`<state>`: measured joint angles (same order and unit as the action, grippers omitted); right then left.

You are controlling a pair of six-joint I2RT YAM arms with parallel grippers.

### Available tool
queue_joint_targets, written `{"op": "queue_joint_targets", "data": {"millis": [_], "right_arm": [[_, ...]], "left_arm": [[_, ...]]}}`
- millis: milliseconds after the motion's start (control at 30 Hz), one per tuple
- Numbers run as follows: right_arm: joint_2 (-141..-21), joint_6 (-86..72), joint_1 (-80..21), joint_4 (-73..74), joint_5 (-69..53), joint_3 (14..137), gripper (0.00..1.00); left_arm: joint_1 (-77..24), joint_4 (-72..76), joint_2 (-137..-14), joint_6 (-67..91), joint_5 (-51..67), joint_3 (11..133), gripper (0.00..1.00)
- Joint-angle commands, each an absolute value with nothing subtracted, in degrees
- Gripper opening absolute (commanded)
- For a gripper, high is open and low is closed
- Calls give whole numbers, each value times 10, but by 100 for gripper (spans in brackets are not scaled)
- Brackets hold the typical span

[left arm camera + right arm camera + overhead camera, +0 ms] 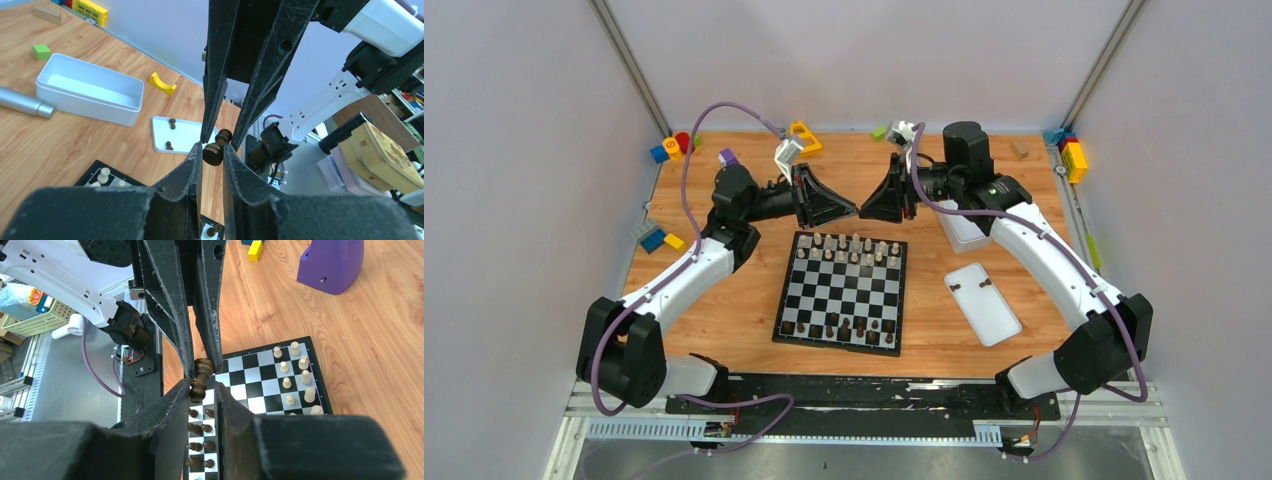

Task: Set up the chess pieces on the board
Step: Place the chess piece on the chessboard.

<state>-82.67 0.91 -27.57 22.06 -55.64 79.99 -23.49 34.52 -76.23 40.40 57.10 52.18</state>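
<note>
Upper centre of the overhead frame, the left tool [211, 146] pinches a dark chess piece [215, 153] nose-to-nose with the right tool [201, 386], whose grip I cannot tell, so a mistimed release could drop it onto the board [844, 291].

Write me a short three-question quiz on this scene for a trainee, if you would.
1. True or false: the flat tray right of the board holds two dark pieces.
2. The piece between the left pincer and the right pincer is: A cream, B dark, C yellow.
3. Do the cream pieces stand at the board's near edge or its far edge?
Key: 1 true; 2 B; 3 far edge.
</note>
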Motion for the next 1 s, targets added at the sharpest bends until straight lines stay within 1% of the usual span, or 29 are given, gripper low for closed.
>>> {"op": "queue_joint_targets", "data": {"millis": [0, 233, 300, 333, 367, 400, 433, 467, 500, 533, 567, 600, 633, 700, 800, 833, 967], "right_arm": [[-827, 4, -279, 200, -570, 824, 23], [-826, 5, -279, 201, -571, 826, 8], [-823, 11, -279, 203, -566, 827, 3], [-821, 15, -279, 206, -563, 827, 0], [-819, 22, -279, 211, -559, 828, 0], [-817, 29, -279, 218, -555, 828, 0], [-816, 41, -278, 229, -551, 828, 0], [-815, 53, -279, 240, -546, 828, 0], [-814, 68, -279, 252, -540, 827, 0], [-812, 82, -279, 270, -533, 825, 0], [-811, 98, -279, 287, -525, 824, 0], [-810, 113, -280, 303, -516, 822, 0], [-810, 125, -280, 316, -504, 819, 0], [-812, 149, -283, 346, -488, 820, 0], [-831, 187, -308, 402, -448, 835, 0], [-838, 198, -320, 417, -430, 841, 0], [-875, 219, -376, 453, -362, 867, 0]], "left_arm": [[-235, 360, -760, 400, 572, 522, 0], [-235, 357, -760, 394, 573, 523, 0], [-235, 344, -757, 375, 573, 522, 7], [-235, 329, -755, 365, 573, 522, 15], [-235, 320, -751, 344, 574, 521, 21], [-235, 302, -748, 332, 575, 521, 33], [-235, 276, -740, 300, 580, 524, 41], [-234, 260, -735, 279, 585, 526, 57], [-234, 222, -722, 241, 584, 531, 64], [-229, 204, -715, 223, 579, 535, 76], [-225, 173, -703, 194, 579, 537, 81], [-214, 159, -698, 183, 580, 541, 90], [-206, 131, -689, 164, 581, 543, 96], [-177, 87, -675, 134, 578, 548, 99], [-124, 19, -654, 85, 547, 556, 100], [-113, -24, -644, 59, 537, 558, 100], [-65, -124, -617, 4, 448, 577, 100]]}}
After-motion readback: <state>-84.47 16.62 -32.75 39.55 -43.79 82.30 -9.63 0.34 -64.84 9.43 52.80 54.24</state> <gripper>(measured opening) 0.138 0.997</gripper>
